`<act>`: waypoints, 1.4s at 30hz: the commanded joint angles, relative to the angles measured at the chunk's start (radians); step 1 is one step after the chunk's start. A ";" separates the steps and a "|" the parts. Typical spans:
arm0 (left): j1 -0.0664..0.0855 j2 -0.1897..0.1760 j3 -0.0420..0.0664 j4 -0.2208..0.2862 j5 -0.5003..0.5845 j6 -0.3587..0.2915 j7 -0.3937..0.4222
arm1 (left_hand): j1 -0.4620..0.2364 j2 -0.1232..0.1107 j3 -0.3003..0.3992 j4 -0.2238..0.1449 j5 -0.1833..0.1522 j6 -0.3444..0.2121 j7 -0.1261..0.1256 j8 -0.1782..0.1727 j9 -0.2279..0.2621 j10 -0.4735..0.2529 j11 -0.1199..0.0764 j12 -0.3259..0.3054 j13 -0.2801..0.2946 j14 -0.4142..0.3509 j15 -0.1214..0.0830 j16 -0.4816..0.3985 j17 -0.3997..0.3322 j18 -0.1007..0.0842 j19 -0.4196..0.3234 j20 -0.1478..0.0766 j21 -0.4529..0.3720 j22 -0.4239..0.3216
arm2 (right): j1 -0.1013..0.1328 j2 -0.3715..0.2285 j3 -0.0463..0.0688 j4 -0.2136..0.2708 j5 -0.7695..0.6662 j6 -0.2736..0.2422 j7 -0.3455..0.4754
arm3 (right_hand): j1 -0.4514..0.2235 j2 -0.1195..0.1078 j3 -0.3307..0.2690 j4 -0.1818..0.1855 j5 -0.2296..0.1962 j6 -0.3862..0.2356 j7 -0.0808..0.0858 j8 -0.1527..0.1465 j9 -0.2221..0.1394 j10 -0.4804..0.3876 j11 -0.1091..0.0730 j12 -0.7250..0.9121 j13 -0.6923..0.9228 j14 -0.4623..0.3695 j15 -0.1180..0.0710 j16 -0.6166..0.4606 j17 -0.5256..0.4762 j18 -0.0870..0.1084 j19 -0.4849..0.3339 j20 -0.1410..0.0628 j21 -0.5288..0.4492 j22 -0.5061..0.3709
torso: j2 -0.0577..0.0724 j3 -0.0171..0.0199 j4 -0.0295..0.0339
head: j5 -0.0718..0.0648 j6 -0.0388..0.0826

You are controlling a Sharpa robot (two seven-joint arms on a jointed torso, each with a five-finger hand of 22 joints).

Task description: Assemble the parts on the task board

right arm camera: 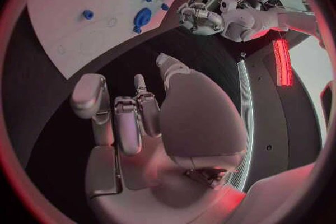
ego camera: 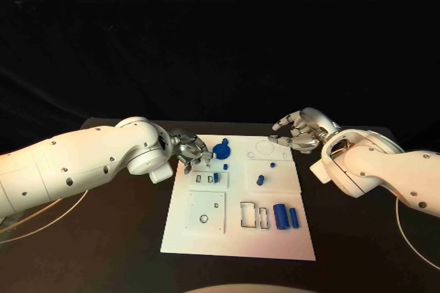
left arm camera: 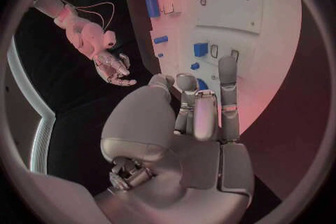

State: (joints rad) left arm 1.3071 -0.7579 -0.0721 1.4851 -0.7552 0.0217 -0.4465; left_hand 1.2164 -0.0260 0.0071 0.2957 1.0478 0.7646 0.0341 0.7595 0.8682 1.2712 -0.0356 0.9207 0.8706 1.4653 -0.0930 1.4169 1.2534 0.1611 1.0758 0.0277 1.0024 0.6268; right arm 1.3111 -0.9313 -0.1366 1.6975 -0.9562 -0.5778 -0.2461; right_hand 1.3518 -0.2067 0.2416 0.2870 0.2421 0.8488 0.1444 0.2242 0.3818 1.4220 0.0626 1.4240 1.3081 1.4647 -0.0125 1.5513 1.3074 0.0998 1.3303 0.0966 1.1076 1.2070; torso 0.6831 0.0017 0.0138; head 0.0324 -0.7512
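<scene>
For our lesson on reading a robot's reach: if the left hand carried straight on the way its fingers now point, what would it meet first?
Probably the large round blue part at the far left of the white task board. The left hand hovers at that board edge, fingers aimed toward it. Height above the board is unclear, so it might pass over.

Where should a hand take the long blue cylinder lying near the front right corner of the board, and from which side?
Pinch the cylinder mid-length across its round sides, coming from above; it lies flat on the board, beside a wider blue block.

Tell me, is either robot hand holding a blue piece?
No. The left hand hovers by the white board and the right hand is off its far corner, both holding nothing.
</scene>
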 commanded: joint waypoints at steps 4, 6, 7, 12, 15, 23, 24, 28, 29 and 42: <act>0.011 0.026 -0.004 -0.019 0.040 0.041 -0.098 | -0.074 -0.128 0.291 -0.003 -0.036 -0.022 0.016 0.004 0.008 -0.047 0.012 -0.043 -0.067 -0.010 0.019 -0.024 -0.046 0.014 -0.045 0.010 -0.041 -0.030 | 0.001 0.000 0.000 -0.005 0.003 0.015 -0.006 | -0.011 0.000 -0.001 0.002 0.013 0.002 -0.001 0.006 -0.001 -0.001 -0.001 0.003 0.057 0.089 0.004 -0.005 0.191 0.013 -0.009 0.001 -0.008 -0.001 | 0.001 -0.0017 0.0021 | -0.003 -0.008; 0.014 0.032 -0.006 -0.022 0.049 0.052 -0.103 | -0.073 -0.146 0.327 -0.005 -0.016 -0.047 0.026 -0.004 0.004 -0.079 0.020 -0.068 -0.100 -0.026 0.025 -0.035 -0.072 0.016 -0.065 0.015 -0.057 -0.043 | 0.001 0.000 0.000 -0.007 0.003 0.016 -0.007 | -0.012 0.000 0.000 0.002 0.017 0.002 -0.001 0.006 -0.002 -0.002 -0.001 0.003 0.056 0.089 0.004 -0.005 0.191 0.013 -0.009 0.000 -0.009 -0.001 | 0.001 -0.0016 0.0012 | -0.003 -0.010; 0.015 0.034 -0.007 -0.023 0.052 0.056 -0.104 | -0.074 -0.151 0.337 -0.005 -0.013 -0.057 0.031 -0.006 0.002 -0.096 0.025 -0.081 -0.115 -0.033 0.029 -0.040 -0.082 0.015 -0.069 0.018 -0.059 -0.041 | 0.001 0.000 0.000 -0.008 0.003 0.016 -0.008 | -0.012 0.000 0.000 0.002 0.019 0.002 -0.001 0.006 -0.002 -0.002 -0.001 0.003 0.056 0.089 0.003 -0.005 0.192 0.013 -0.009 0.000 -0.009 -0.001 | 0.001 -0.0017 0.0012 | -0.003 -0.010; 0.018 0.041 -0.009 -0.029 0.067 0.067 -0.117 | -0.147 -0.179 0.323 -0.003 -0.154 -0.088 0.049 -0.011 -0.014 -0.131 0.042 -0.080 -0.139 -0.048 0.045 -0.041 -0.096 0.014 -0.080 0.033 -0.070 -0.035 | 0.001 0.000 -0.001 -0.011 0.003 0.018 -0.011 | -0.013 0.000 0.000 0.002 0.024 0.001 -0.001 0.006 -0.002 -0.002 -0.001 0.002 0.056 0.088 0.003 -0.005 0.191 0.013 -0.009 0.000 -0.010 -0.001 | 0.001 -0.0028 0.0016 | -0.004 -0.013; 0.019 0.045 -0.010 -0.033 0.072 0.076 -0.130 | -0.205 -0.188 0.295 -0.003 -0.336 -0.091 0.051 -0.007 -0.023 -0.134 0.045 -0.065 -0.140 -0.049 0.049 -0.036 -0.094 0.017 -0.079 0.038 -0.077 -0.033 | 0.001 -0.001 -0.001 -0.012 0.002 0.019 -0.013 | -0.013 -0.001 0.000 0.002 0.029 0.000 -0.001 0.006 -0.002 -0.003 -0.001 0.002 0.055 0.088 0.003 -0.005 0.191 0.013 -0.010 0.000 -0.011 -0.002 | 0.001 -0.0027 0.0024 | -0.005 -0.015; 0.020 0.058 -0.014 -0.044 0.069 0.102 -0.186 | -0.269 -0.148 0.172 0.000 -0.594 -0.094 0.048 0.029 -0.029 -0.134 0.046 -0.018 -0.131 -0.043 0.050 -0.016 -0.075 0.019 -0.073 0.041 -0.086 -0.021 | 0.001 0.000 -0.002 -0.016 0.002 0.021 -0.016 | -0.016 -0.003 0.002 0.002 0.052 0.000 -0.001 0.007 -0.004 -0.004 -0.001 0.001 0.053 0.088 0.003 -0.006 0.190 0.013 -0.009 0.000 -0.013 -0.002 | 0.002 -0.0032 0.0020 | -0.005 -0.019; 0.020 0.059 -0.015 -0.044 0.064 0.108 -0.190 | -0.272 -0.140 0.157 0.001 -0.609 -0.096 0.048 0.033 -0.030 -0.135 0.046 -0.013 -0.131 -0.043 0.050 -0.014 -0.074 0.019 -0.073 0.042 -0.087 -0.019 | 0.001 0.000 -0.002 -0.016 0.002 0.022 -0.017 | -0.016 -0.003 0.003 0.001 0.056 0.000 -0.001 0.008 -0.004 -0.004 -0.001 0.001 0.054 0.088 0.003 -0.006 0.190 0.013 -0.010 0.000 -0.014 -0.002 | 0.002 -0.0032 0.0020 | -0.006 -0.019; 0.020 0.064 -0.016 -0.045 0.047 0.130 -0.200 | -0.288 -0.114 0.124 0.001 -0.638 -0.096 0.049 0.044 -0.034 -0.136 0.046 0.001 -0.126 -0.040 0.051 -0.005 -0.065 0.019 -0.072 0.043 -0.088 -0.014 | 0.001 0.001 -0.003 -0.018 0.002 0.024 -0.018 | -0.016 -0.004 0.006 0.001 0.071 0.000 -0.001 0.009 -0.004 -0.005 -0.001 0.001 0.053 0.088 0.003 -0.007 0.190 0.013 -0.009 0.000 -0.014 -0.001 | 0.003 -0.0036 0.0022 | -0.006 -0.021; 0.020 0.066 -0.016 -0.045 0.044 0.134 -0.202 | -0.296 -0.101 0.120 0.001 -0.642 -0.092 0.048 0.049 -0.034 -0.127 0.046 0.019 -0.110 -0.034 0.051 0.003 -0.050 0.019 -0.071 0.043 -0.088 -0.012 | 0.001 0.001 -0.003 -0.018 0.002 0.024 -0.018 | -0.016 -0.004 0.006 0.001 0.071 0.000 -0.001 0.009 -0.004 -0.005 -0.001 0.001 0.053 0.088 0.003 -0.007 0.190 0.013 -0.009 0.000 -0.014 -0.001 | 0.002 -0.0036 0.0022 | -0.005 -0.022; 0.020 0.085 -0.020 -0.051 0.013 0.203 -0.215 | -0.319 -0.025 0.173 -0.002 -0.492 -0.105 0.047 0.070 -0.052 -0.144 0.046 0.060 -0.102 -0.034 0.052 0.029 -0.031 0.019 -0.082 0.044 -0.079 0.019 | 0.000 0.003 -0.004 -0.023 0.002 0.031 -0.024 | -0.016 -0.005 0.012 0.001 0.093 0.000 -0.001 0.010 -0.005 -0.005 -0.001 0.000 0.052 0.088 0.003 -0.007 0.189 0.013 -0.008 0.000 -0.017 -0.002 | 0.003 -0.0036 0.0007 | -0.007 -0.030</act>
State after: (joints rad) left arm 1.3260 -0.6769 -0.0920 1.4345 -0.7276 0.1783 -0.6503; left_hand 0.8927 -0.0499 0.1756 0.2952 0.5534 0.6683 0.0800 0.8242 0.8176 1.1363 0.0108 0.9763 0.7695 1.4296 -0.0425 1.4408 1.2226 0.1615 0.9972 0.0681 0.9168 0.6447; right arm 1.3113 -0.9290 -0.1404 1.6749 -0.9499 -0.5643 -0.2652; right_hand 1.3478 -0.2107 0.2476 0.2870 0.3331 0.8488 0.1444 0.2281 0.3777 1.4221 0.0626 1.4240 1.3077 1.4648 -0.0126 1.5474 1.3073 0.0999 1.3303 0.0966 1.0966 1.2060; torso 0.6860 -0.0020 0.0151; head 0.0259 -0.7799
